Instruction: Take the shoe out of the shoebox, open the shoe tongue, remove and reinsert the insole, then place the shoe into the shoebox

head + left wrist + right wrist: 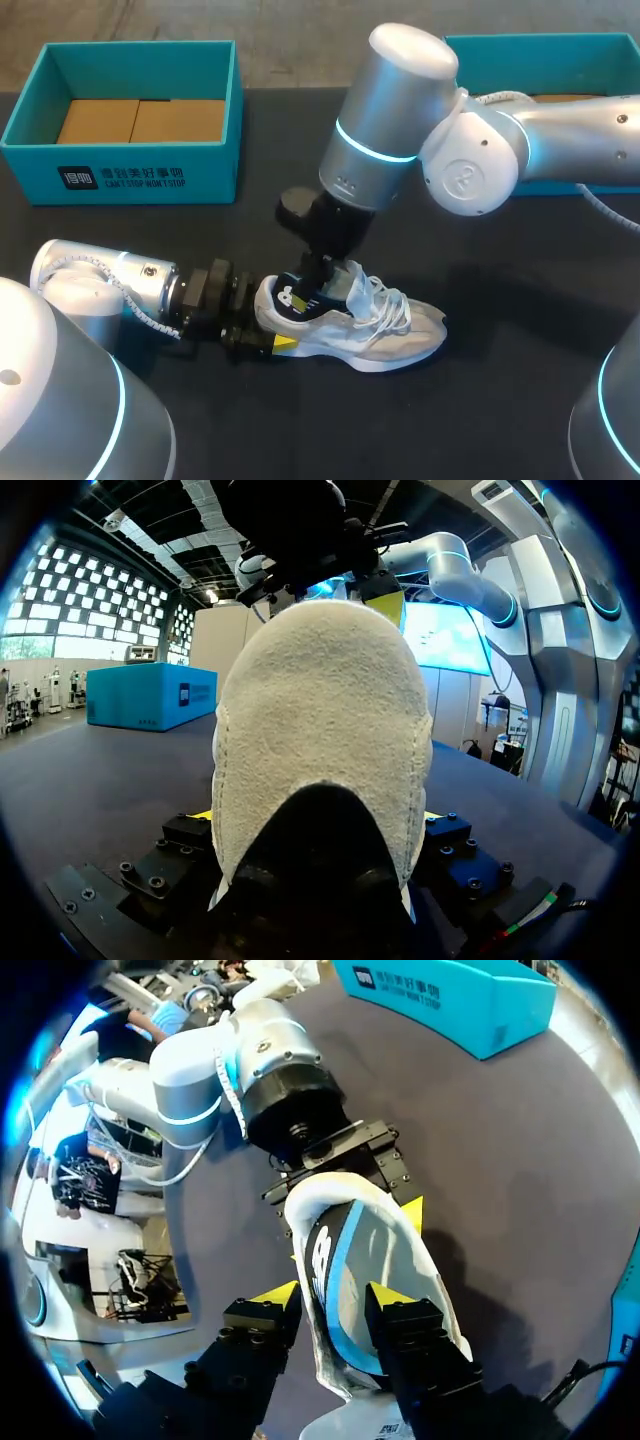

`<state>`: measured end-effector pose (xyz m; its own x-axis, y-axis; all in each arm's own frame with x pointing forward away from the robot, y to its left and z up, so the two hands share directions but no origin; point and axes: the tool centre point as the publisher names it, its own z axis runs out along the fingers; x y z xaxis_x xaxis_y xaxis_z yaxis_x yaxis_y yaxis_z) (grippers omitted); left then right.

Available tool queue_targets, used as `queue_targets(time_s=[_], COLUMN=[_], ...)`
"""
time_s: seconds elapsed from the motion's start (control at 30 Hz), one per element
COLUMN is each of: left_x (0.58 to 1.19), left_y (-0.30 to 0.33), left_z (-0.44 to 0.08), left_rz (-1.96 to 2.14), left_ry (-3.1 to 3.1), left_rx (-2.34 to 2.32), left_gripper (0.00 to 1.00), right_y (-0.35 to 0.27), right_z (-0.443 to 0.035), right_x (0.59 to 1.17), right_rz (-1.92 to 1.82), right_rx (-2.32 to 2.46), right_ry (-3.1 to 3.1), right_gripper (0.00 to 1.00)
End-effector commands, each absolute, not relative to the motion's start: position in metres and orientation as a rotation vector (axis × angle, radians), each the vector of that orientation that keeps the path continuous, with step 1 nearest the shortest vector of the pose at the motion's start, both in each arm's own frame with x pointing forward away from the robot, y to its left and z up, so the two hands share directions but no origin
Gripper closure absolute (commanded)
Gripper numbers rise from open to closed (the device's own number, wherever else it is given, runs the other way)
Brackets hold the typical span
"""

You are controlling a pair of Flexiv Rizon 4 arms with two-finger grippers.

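Note:
A white and grey sneaker (380, 325) stands upright on the dark table, toe to the right. My left gripper (268, 335) is closed on its heel (320, 730), one finger on each side. My right gripper (335, 1298) comes down from above with its fingers apart. One finger is inside the shoe's opening and the other at its edge, straddling the raised insole without pinching it. A dark blue lining or insole (350, 1260) with a white mark shows inside the opening. The laces (392, 305) are loose.
A teal shoebox (120, 180) with a cardboard floor stands open at the back left. A second teal box (600, 50) sits at the back right, partly behind my right arm (470, 160). Bare dark table lies around the shoe.

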<state>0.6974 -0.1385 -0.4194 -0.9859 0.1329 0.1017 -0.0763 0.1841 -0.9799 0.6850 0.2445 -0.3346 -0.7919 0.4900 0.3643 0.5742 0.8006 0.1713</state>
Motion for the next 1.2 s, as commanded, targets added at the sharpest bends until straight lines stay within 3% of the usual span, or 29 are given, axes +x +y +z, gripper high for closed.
queue_targets(time_s=[0.03, 0.7, 0.77, 0.8, 0.83, 1.2], left_x=[0.700, 0.700, 0.700, 0.700, 0.700, 0.700], left_y=[-0.140, -0.140, -0.140, -0.140, -0.140, -0.140], left_z=[-0.424, -0.424, -0.424, -0.424, -0.424, -0.424], left_rz=[1.904, 1.904, 1.904, 1.904, 1.904, 1.904], left_ry=[-2.289, -2.289, -2.289, -2.289, -2.289, -2.289], left_rx=[-0.054, -0.054, -0.054, -0.054, -0.054, -0.054], left_gripper=[1.00, 1.00, 1.00, 1.00, 1.00, 1.00], right_y=[0.242, 0.246, 0.248, 0.248, 0.249, 0.245], right_z=[-0.342, -0.350, -0.351, -0.351, -0.350, -0.333], right_x=[0.683, 0.682, 0.682, 0.682, 0.682, 0.679], right_rz=[-0.408, -0.429, -0.432, -0.436, -0.445, -0.530], right_rx=[-0.827, -0.836, -0.831, -0.828, -0.822, -0.767], right_ry=[-2.669, -2.628, -2.625, -2.624, -2.623, -2.649], right_gripper=[0.60, 0.64, 0.68, 0.80, 1.00, 1.00])
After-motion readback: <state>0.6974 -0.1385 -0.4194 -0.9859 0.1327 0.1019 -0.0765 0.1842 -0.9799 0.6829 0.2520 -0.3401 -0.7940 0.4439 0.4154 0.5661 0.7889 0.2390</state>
